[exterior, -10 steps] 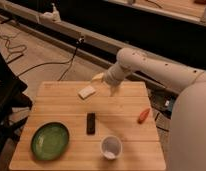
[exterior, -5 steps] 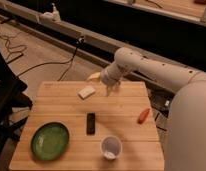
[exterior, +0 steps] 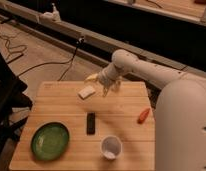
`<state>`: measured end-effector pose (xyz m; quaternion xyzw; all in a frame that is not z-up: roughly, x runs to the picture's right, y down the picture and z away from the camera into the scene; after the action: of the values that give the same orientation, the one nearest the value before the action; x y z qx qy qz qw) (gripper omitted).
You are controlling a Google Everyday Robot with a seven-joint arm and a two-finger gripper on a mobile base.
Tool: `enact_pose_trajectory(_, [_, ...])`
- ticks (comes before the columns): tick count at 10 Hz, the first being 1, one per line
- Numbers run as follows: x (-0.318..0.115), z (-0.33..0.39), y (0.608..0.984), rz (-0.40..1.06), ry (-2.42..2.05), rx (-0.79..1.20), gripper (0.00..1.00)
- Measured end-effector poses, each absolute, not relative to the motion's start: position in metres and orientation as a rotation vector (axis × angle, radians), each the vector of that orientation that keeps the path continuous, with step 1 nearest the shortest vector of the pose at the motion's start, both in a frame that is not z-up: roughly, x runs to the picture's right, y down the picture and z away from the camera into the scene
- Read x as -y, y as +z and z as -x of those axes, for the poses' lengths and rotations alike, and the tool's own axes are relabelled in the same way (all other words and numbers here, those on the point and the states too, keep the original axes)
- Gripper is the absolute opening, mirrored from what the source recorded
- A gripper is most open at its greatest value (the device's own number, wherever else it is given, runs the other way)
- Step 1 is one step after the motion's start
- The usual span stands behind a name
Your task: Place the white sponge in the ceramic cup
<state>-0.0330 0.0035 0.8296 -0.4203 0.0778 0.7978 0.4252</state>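
The white sponge [exterior: 87,92] lies flat on the wooden table [exterior: 61,107], near its back edge. The ceramic cup [exterior: 111,147] stands upright near the front edge, right of centre. My gripper [exterior: 98,83] hangs just right of and slightly above the sponge, fingers pointing left and down toward it. One pale fingertip [exterior: 90,78] shows above the sponge. The gripper is not holding anything that I can see.
A green plate [exterior: 50,140] sits at the front left. A small black object [exterior: 90,123] lies in the middle, between sponge and cup. An orange-red object [exterior: 143,115] lies at the right edge. A black chair [exterior: 8,100] stands left of the table.
My arm has shifted slightly left and down toward the sponge. The sponge, cup and other things have not moved.
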Motion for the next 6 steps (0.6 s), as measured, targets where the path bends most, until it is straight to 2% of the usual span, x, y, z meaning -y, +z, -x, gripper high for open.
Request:
enact_pose_trajectory(3, [-0.006, 0.053, 0.854, 1.152, 1.986, -0.164, 0.78])
enact_pose_trajectory(6, [-0.019, 0.064, 0.886, 1.19, 1.973, -0.207, 0.78])
